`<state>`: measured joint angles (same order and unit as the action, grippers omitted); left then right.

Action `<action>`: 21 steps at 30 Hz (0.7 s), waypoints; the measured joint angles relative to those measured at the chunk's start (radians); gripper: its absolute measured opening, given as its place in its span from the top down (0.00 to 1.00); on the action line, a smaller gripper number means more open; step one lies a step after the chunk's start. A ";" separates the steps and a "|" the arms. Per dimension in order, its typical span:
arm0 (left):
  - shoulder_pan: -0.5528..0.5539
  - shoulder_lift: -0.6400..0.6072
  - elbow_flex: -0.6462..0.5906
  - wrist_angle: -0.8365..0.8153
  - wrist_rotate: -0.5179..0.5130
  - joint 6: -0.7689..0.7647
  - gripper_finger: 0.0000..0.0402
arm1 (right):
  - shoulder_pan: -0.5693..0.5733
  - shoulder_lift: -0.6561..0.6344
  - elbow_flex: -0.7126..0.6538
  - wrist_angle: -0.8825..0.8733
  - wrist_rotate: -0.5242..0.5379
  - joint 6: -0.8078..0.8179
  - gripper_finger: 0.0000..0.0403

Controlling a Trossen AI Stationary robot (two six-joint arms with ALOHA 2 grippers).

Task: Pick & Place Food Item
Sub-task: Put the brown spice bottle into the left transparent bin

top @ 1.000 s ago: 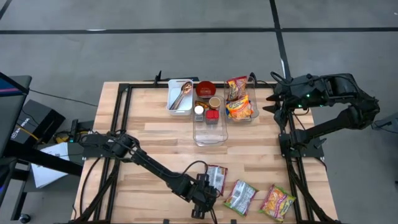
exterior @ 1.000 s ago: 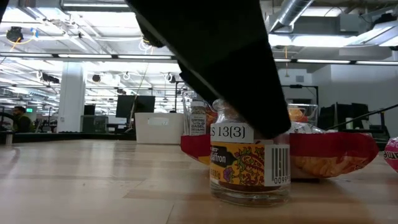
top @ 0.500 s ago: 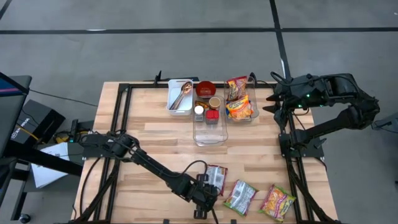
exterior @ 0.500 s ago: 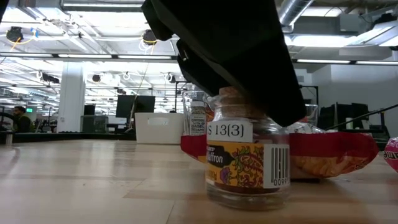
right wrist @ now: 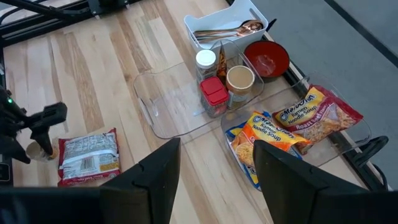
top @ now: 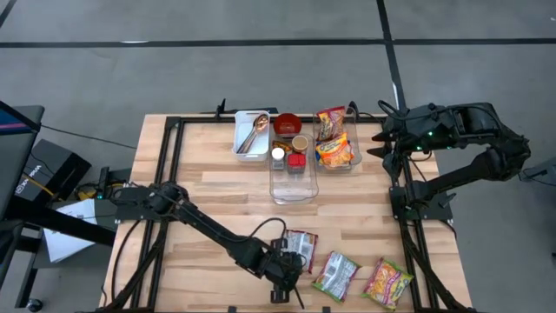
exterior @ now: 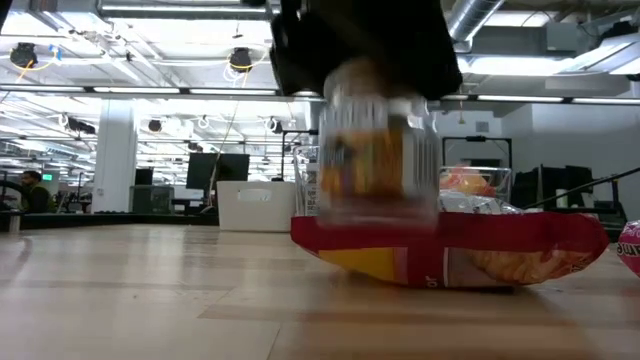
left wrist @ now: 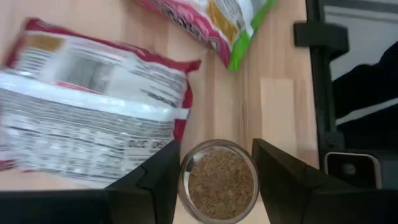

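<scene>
Left fingers clamp the spice jar, seemingly lifted off the worktop; a loose grip could drop it. Right fingers wait apart.

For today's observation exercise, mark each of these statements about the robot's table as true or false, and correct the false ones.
1. The left gripper is closed on a spice jar. True.
2. In the low view the jar stands on the table. False: it is lifted clear of the wood, above a red packet.
3. The right gripper waits near the table's far right edge, holding nothing. True.
4. The white tray holds noodle packets. False: it holds spoons; the noodle packets lie in a clear bin.
5. The red bowl stands at the near edge. False: it stands at the far side, beside the white tray.
</scene>
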<state>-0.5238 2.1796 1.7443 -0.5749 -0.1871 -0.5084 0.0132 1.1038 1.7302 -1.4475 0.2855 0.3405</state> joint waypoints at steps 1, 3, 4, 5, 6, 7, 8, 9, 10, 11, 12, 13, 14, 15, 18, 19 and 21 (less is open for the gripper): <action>0.004 -0.014 0.000 -0.004 -0.001 -0.002 0.58 | 0.000 0.000 0.000 0.000 0.000 0.000 0.51; 0.019 -0.045 0.000 -0.028 -0.012 -0.005 0.58 | 0.000 0.000 0.000 0.000 0.000 0.000 0.51; 0.028 -0.064 0.000 -0.036 -0.015 -0.013 0.58 | 0.000 0.000 0.000 0.000 0.000 0.000 0.51; 0.039 -0.080 0.000 -0.057 -0.020 -0.021 0.58 | 0.000 0.000 0.000 0.000 0.000 0.000 0.51; 0.052 -0.099 0.000 -0.084 -0.022 -0.030 0.58 | 0.000 0.000 0.000 0.000 0.000 0.000 0.51; 0.067 -0.115 0.000 -0.108 -0.027 -0.037 0.58 | 0.000 0.000 0.000 0.000 0.000 0.000 0.51; 0.083 -0.129 0.000 -0.122 -0.027 -0.046 0.58 | 0.000 0.000 0.000 0.000 0.000 0.000 0.51; 0.101 -0.146 0.000 -0.136 -0.028 -0.050 0.58 | 0.000 0.000 0.000 0.000 0.001 0.000 0.51; 0.121 -0.164 0.000 -0.157 -0.027 -0.050 0.58 | 0.000 0.000 0.000 0.000 0.002 0.000 0.51; 0.141 -0.181 0.000 -0.167 -0.027 -0.050 0.58 | 0.000 0.000 0.000 0.000 0.003 0.000 0.51; 0.164 -0.197 0.000 -0.170 -0.029 -0.050 0.58 | 0.000 0.000 0.000 0.000 0.004 0.000 0.51; 0.189 -0.210 0.001 -0.178 -0.029 -0.050 0.58 | 0.000 0.000 0.000 0.000 0.006 0.000 0.51; 0.214 -0.224 0.001 -0.191 -0.030 -0.050 0.58 | 0.000 0.000 0.000 0.000 0.010 0.000 0.51; 0.241 -0.236 0.000 -0.201 -0.031 -0.050 0.58 | 0.000 0.000 0.000 0.000 0.011 0.000 0.51; 0.324 -0.274 0.000 -0.204 -0.031 -0.050 0.58 | 0.000 0.000 0.000 0.000 0.012 0.000 0.51; 0.353 -0.287 0.000 -0.203 -0.031 -0.050 0.58 | 0.000 0.000 0.000 0.000 0.012 0.003 0.51; 0.409 -0.307 0.000 -0.202 -0.031 -0.050 0.58 | 0.000 0.000 0.000 0.000 0.017 0.012 0.51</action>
<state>-0.1153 1.8724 1.7447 -0.7773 -0.2177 -0.5583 0.0128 1.1038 1.7302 -1.4471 0.3024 0.3522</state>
